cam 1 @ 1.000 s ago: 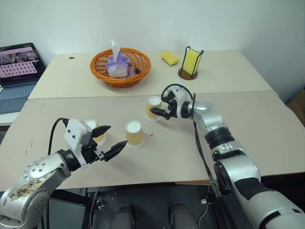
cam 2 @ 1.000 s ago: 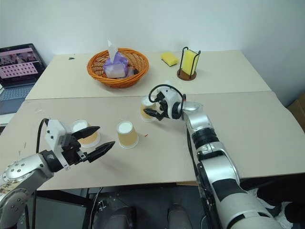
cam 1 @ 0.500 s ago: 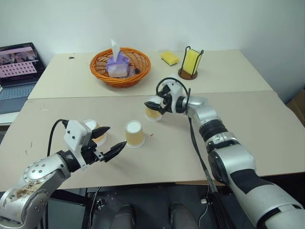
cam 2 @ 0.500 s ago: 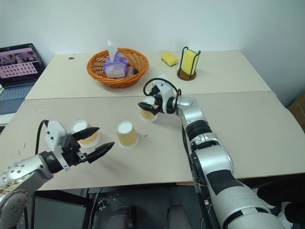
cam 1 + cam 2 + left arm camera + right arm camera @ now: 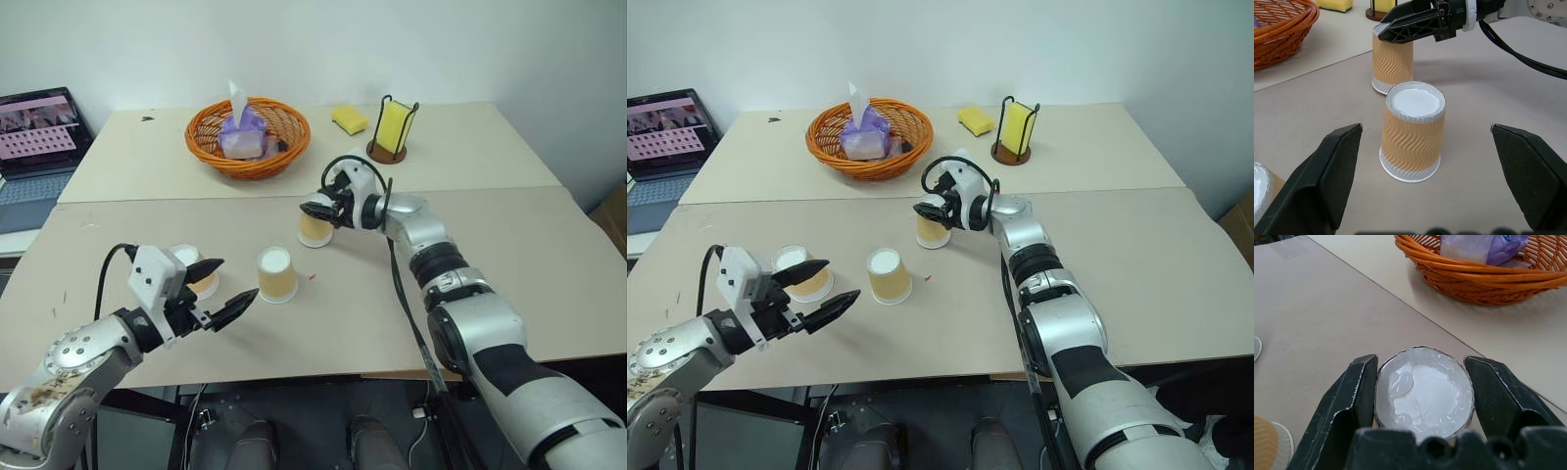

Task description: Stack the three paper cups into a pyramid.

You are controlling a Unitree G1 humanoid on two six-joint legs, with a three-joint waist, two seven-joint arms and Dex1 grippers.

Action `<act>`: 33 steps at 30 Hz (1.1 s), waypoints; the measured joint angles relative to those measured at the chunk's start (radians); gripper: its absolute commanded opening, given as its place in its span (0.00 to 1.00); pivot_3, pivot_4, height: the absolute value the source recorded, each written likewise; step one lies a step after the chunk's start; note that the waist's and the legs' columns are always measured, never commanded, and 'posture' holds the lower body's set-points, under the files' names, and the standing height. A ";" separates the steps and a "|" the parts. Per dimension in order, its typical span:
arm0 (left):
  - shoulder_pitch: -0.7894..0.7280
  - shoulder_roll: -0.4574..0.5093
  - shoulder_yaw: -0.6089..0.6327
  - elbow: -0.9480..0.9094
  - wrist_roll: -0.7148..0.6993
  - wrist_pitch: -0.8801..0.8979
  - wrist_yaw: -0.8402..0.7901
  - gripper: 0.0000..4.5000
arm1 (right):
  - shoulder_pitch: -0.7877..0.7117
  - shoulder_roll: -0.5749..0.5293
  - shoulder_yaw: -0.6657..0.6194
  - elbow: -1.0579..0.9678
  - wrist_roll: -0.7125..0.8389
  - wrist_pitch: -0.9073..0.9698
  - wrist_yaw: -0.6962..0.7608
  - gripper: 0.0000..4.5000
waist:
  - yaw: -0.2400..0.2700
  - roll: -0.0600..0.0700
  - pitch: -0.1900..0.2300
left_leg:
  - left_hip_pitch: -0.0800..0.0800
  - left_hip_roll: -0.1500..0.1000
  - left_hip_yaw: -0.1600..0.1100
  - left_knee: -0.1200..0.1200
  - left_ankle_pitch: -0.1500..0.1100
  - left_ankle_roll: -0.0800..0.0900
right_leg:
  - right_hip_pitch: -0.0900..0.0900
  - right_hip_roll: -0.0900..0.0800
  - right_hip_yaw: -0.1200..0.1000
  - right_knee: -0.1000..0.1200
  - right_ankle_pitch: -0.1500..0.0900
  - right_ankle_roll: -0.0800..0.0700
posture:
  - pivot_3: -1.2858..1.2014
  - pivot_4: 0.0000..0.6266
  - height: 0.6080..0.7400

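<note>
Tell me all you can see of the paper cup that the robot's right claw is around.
The paper cup is small and tapered, with tan rippled sides, and it stands upside down on the beige table: its white rim is on the tabletop and its white flat bottom faces up, looking slightly wrinkled. The right gripper is shut on its upper end, one black finger pressed on each side. It stands apart from the other two cups, with the orange basket beyond it.

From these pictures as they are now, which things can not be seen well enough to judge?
- Nearest cup, eye views: the left gripper covers its side; cut off in the left wrist view.
- Far cup, right wrist view: the right gripper's fingers hide its sides.
- Laptop: its screen is too small to read.
</note>
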 measured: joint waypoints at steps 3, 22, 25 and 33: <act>-0.003 0.000 -0.001 0.000 0.000 0.000 0.000 1.00 | 0.003 -0.020 -0.042 -0.077 0.060 0.039 0.069 0.57 | 0.001 0.000 0.000 | -0.001 0.000 0.000 0.000 0.000 0.000 | -0.001 0.000 0.000 0.000 0.000 0.000 | 0.52 0.24 1.00; -0.029 0.013 -0.011 0.007 -0.008 0.003 -0.009 1.00 | 0.328 -0.304 0.110 -0.854 0.290 0.287 0.607 0.57 | 0.022 0.001 0.001 | 0.002 0.001 0.000 0.001 0.000 0.000 | 0.003 0.001 -0.001 -0.002 0.000 0.000 | 0.52 0.24 1.00; -0.029 0.020 -0.009 0.006 -0.014 0.004 -0.009 1.00 | 0.328 -0.307 0.153 -0.793 0.213 0.200 0.606 0.57 | 0.025 0.001 0.001 | 0.002 0.001 0.000 0.001 0.000 0.000 | 0.004 0.001 -0.001 -0.003 0.000 0.000 | 0.52 0.24 1.00; -0.027 0.033 0.004 0.004 -0.022 0.006 -0.008 1.00 | 0.309 -0.281 0.185 -0.641 0.127 0.085 0.594 0.57 | 0.022 0.001 0.001 | 0.002 0.001 0.000 0.001 0.000 0.000 | 0.004 0.001 -0.001 -0.002 0.000 0.000 | 0.52 0.24 1.00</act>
